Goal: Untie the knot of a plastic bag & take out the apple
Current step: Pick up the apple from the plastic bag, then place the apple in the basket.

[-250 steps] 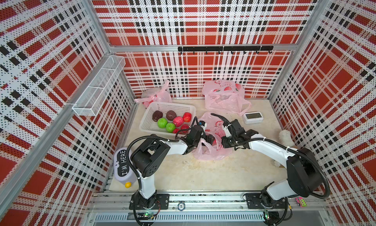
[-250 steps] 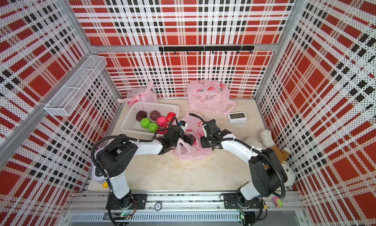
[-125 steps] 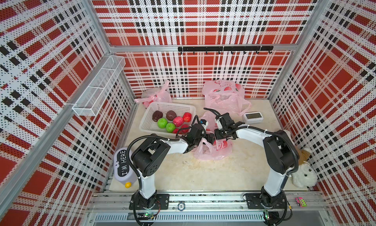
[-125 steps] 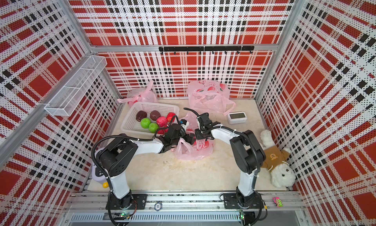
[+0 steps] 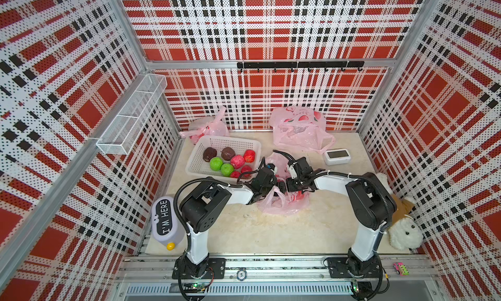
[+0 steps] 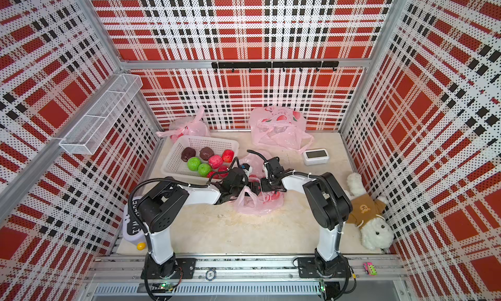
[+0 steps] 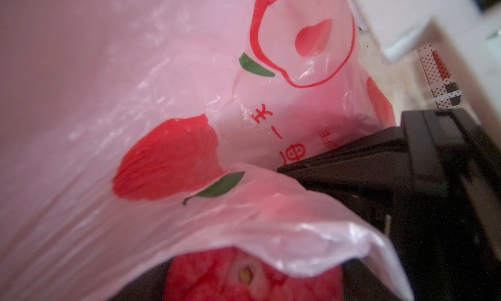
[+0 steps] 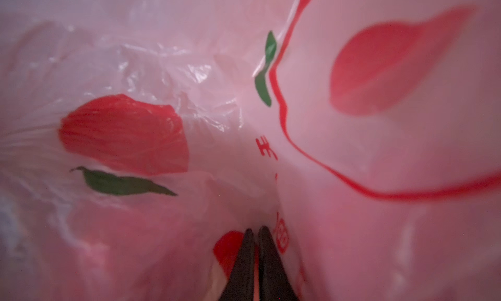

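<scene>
**Item: knotted-bag task, apple extraction stage**

- Purple "I'M HERE" gadget [image 5: 166,223]: near left corner, well apart from the work.
- White basket [image 5: 229,139]: left of centre, holding green, red and dark fruit. Probably where the apple ends up, though the task names no drop place.
- Left gripper [image 5: 274,190]: at the left edge of the plastic bag [image 5: 284,206], reaching into its mouth. Its own fingers show dark in its wrist view, wide open; whether they are closing I cannot tell.
- Apple [image 7: 217,279]: red, stem hollow showing. It lies inside the bag under a loose lip of pink film, close before the left wrist camera. The left gripper's fingers flank it, but whether they grip it I cannot tell.
- Right gripper [image 8: 254,233]: at the bag's right side, tips pressed together deep among the film. Whether a fold is caught between them cannot be told.
- Spare pink bags: far wall, apart from the work.
- White clock [image 5: 337,156]: far right.
- Plush toy [image 5: 404,227]: right edge.

**Step in hand (judged):** the mouth looks open, so the knot appears undone. The work is now reaching the apple.

**Next move calls for:** lifting the film lip clear, then closing on the apple alone, with no film between pad and fruit.
</scene>
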You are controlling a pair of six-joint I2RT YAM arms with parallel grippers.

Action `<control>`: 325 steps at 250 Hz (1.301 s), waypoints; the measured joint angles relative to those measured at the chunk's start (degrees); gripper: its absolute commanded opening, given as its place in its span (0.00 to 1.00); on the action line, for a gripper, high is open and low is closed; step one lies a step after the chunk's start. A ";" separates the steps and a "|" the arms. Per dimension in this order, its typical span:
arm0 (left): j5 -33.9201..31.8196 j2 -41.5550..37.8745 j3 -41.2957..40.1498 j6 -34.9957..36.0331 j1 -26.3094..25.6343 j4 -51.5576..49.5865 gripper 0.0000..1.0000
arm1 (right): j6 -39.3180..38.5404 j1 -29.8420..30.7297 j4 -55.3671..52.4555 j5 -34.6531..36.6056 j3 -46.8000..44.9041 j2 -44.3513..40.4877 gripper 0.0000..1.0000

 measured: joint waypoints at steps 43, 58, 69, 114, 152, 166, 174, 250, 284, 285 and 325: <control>1.18 -1.77 -0.59 -1.33 0.66 -1.42 0.62 | 0.11 0.00 0.24 0.22 -0.15 -0.09 0.10; 1.38 -4.28 -1.38 -1.33 1.09 -2.91 0.62 | 0.11 0.00 0.24 0.63 -0.13 -0.11 0.10; 1.55 -6.73 -1.79 -1.11 1.55 -4.26 0.61 | 0.07 0.00 0.20 1.01 -0.13 -0.11 0.11; 2.99 -17.68 -1.86 0.90 4.57 -9.03 0.61 | -0.26 0.00 -1.09 2.89 -0.11 -1.03 0.12; 4.24 -25.62 -1.18 3.78 7.82 -14.08 0.61 | -1.64 0.00 -3.30 5.35 0.48 -4.22 0.13; 4.87 -28.13 -0.90 4.85 9.35 -15.56 0.60 | -2.03 0.00 -3.93 6.03 0.98 -5.68 0.14; 5.38 -29.44 -0.63 5.46 10.45 -16.50 0.60 | -2.23 0.00 -4.20 6.21 1.25 -6.56 0.15; 7.19 -26.75 16.46 16.59 31.01 -31.06 0.61 | -3.58 -0.70 -5.68 8.26 2.78 -15.15 0.58; 3.13 -17.38 27.04 22.08 38.40 -39.26 0.61 | -3.04 -3.02 -5.81 8.28 2.62 -16.31 0.62; 2.93 -17.14 27.23 22.18 38.56 -39.41 0.61 | -2.99 -3.10 -5.81 8.26 2.60 -16.31 0.62; -3.63 -9.27 30.58 26.95 42.82 -45.44 0.66 | -1.68 -6.10 -5.35 7.21 0.00 -17.27 0.65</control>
